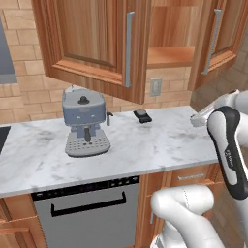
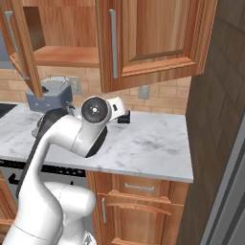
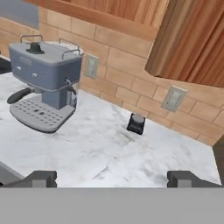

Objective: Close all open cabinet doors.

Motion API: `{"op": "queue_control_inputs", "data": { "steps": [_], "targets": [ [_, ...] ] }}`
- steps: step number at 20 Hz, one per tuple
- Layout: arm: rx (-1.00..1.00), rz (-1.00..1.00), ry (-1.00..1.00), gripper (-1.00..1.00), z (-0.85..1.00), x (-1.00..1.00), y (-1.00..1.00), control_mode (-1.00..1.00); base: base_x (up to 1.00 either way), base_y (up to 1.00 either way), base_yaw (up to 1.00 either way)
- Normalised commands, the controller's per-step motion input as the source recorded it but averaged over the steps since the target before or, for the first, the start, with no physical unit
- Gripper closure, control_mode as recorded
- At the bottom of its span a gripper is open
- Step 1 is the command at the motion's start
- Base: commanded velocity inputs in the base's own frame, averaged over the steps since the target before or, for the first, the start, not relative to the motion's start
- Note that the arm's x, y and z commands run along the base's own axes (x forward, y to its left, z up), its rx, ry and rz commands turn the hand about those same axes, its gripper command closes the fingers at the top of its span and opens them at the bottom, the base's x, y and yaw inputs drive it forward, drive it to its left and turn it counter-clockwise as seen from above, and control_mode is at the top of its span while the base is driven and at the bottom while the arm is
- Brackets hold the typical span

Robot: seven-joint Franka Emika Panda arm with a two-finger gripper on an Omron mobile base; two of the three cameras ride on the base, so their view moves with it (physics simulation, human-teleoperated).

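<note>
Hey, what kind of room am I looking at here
A home kitchen, rendered rather than real by the look of it. A grey espresso machine stands on a marble counter, a dishwasher sits under that counter, and reddish-brown wooden cabinet doors hang open above it against a brick-tiled wall.

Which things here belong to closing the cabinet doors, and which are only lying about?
Belong to the job:
- left door, swung open
- right door, swung open
- claw, open, holding nothing

Just lying about:
- coffee machine
- small black object on the counter
- dishwasher
</note>
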Motion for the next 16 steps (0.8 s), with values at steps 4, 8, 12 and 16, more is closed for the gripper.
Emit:
{"op": "queue_control_inputs", "data": {
  "steps": [4,8,12,16],
  "targets": [
    [-0.1,0.12,-0.11,-1.0,0.55,0.0,-0.2,-1.0,0.0,0.0,0.0],
    [-0.07,0.11,-0.07,-1.0,0.47,0.0,-0.28,-1.0,0.0,0.0,0.0],
    [-0.06,0.09,-0.04,-1.0,0.4,0.0,-0.38,-1.0,0.0,0.0,0.0],
    [-0.08,0.1,-0.06,-1.0,0.14,0.0,-0.38,-1.0,0.0,0.0,0.0]
  ]
}}
